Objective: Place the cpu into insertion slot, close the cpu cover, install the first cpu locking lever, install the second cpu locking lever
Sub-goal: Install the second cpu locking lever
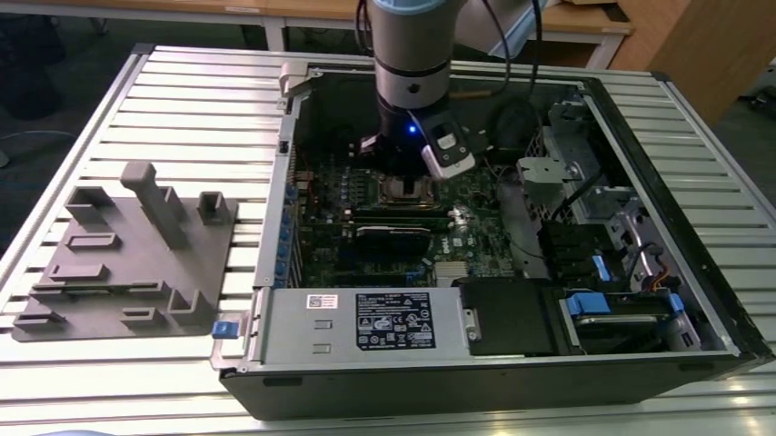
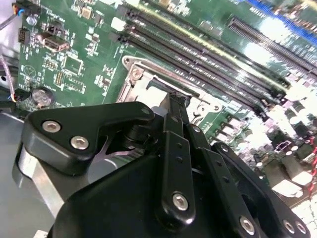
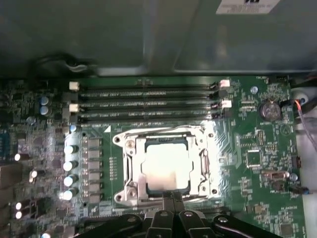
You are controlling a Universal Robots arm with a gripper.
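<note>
Gripper [image 3: 169,201]: hanging directly over the near edge of the insertion slot [image 3: 166,167], its two slim fingers [image 2: 177,106] pressed together with no gap showing and nothing seen between them; likely poised low so the tips can work on the socket hardware.

Cpu [image 3: 166,166]: lying flat inside the slot, pale metal top facing up, apparently seated so the frame can come down over it.

Cpu cover [image 3: 203,153]: silvery framing is sitting around the chip in the first wrist view; whether it is folded down or standing open cannot be told.

Locking levers: running along the sides of the socket frame.

Memory slots [image 3: 148,104]: running in parallel rows beyond the socket.

Computer case [image 1: 679,218]: lying open on the slatted table [image 1: 182,109]; the fingertips are blocking only part of the socket in the exterior view.
</note>
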